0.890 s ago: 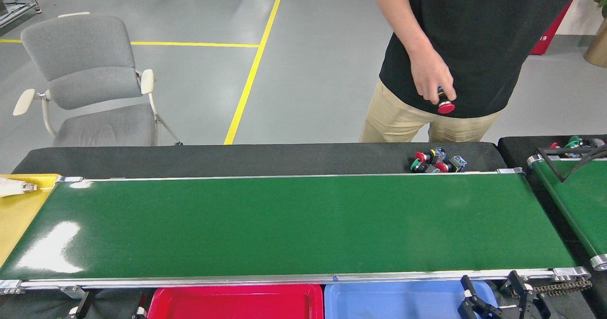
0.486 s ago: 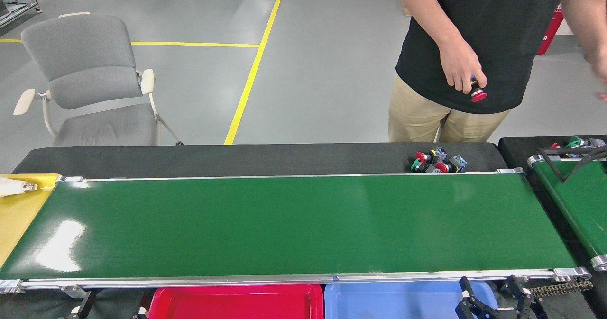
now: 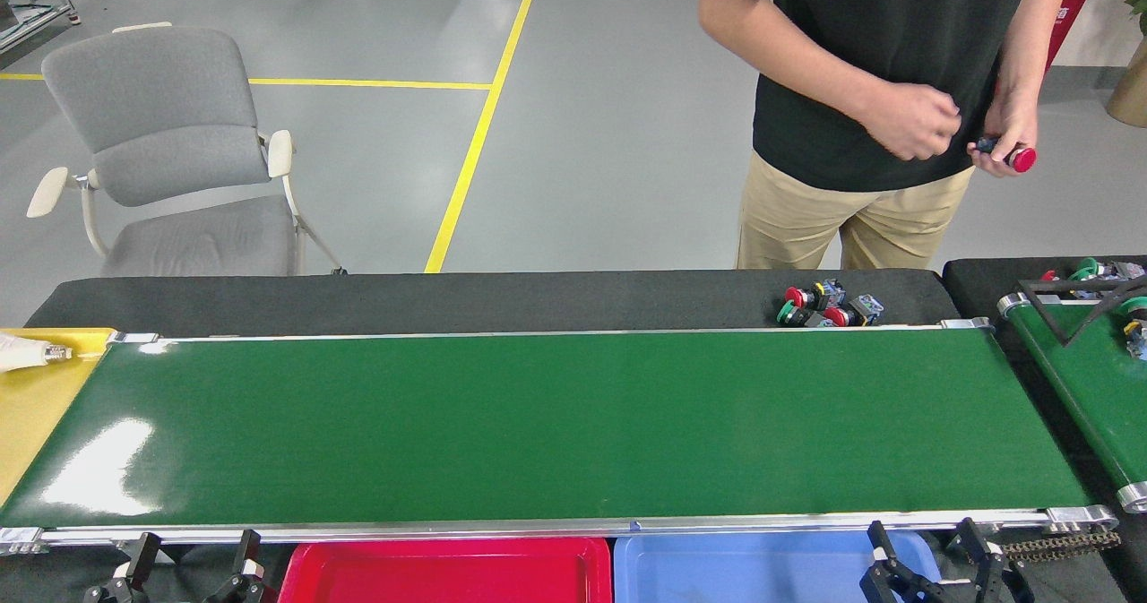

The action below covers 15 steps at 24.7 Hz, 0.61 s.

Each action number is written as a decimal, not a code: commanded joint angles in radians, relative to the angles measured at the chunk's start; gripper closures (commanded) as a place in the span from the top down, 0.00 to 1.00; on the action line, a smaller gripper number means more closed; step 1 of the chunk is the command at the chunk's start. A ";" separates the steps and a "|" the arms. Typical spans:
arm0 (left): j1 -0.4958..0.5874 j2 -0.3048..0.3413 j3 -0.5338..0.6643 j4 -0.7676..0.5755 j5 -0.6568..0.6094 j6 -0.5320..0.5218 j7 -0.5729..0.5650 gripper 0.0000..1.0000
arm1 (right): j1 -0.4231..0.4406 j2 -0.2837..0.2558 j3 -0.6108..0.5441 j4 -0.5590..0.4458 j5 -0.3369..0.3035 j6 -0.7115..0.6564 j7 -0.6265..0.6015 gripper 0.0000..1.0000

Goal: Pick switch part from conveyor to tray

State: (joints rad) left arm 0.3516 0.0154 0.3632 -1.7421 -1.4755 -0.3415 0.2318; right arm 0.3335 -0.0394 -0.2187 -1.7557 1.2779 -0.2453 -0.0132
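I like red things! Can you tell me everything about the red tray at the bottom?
The red tray looks like smooth, glossy plastic with a raised, rounded rim and a flat floor. Only its far part shows; the rest is cut off by the picture's bottom edge. Nothing can be seen lying in it. It sits flat just below the conveyor's silver near rail, side by side with a blue tray on its right. The left gripper stands beside its left edge, apart from it.

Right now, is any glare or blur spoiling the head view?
Head view: a white glare patch sits on the conveyor at its left end; the rest of the belt reads cleanly. The person's hands are slightly soft. Both grippers are cropped at the bottom edge.
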 commanded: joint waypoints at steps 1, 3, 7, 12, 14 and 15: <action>-0.005 0.006 0.003 -0.016 0.004 -0.002 -0.040 1.00 | -0.008 -0.002 -0.005 -0.015 -0.003 -0.002 -0.001 1.00; -0.005 0.005 0.003 -0.017 0.006 -0.002 -0.080 1.00 | -0.008 -0.004 -0.005 -0.015 -0.003 -0.002 -0.001 1.00; -0.003 0.005 -0.003 -0.017 0.006 -0.004 -0.108 1.00 | -0.008 -0.005 -0.005 -0.015 -0.003 -0.002 0.001 1.00; -0.006 0.003 0.005 -0.017 0.006 0.001 -0.147 1.00 | -0.008 -0.014 -0.005 -0.015 -0.003 -0.002 0.001 1.00; -0.006 0.003 0.006 -0.016 0.006 0.004 -0.149 1.00 | -0.008 -0.014 -0.005 -0.015 -0.003 -0.002 0.001 1.00; -0.006 0.003 0.006 -0.016 0.008 0.004 -0.149 1.00 | -0.008 -0.014 -0.005 -0.015 -0.003 -0.002 0.001 1.00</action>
State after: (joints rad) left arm 0.3510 0.0146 0.3644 -1.7457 -1.4744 -0.3458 0.0821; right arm 0.3334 -0.0459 -0.2190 -1.7557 1.2779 -0.2453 -0.0111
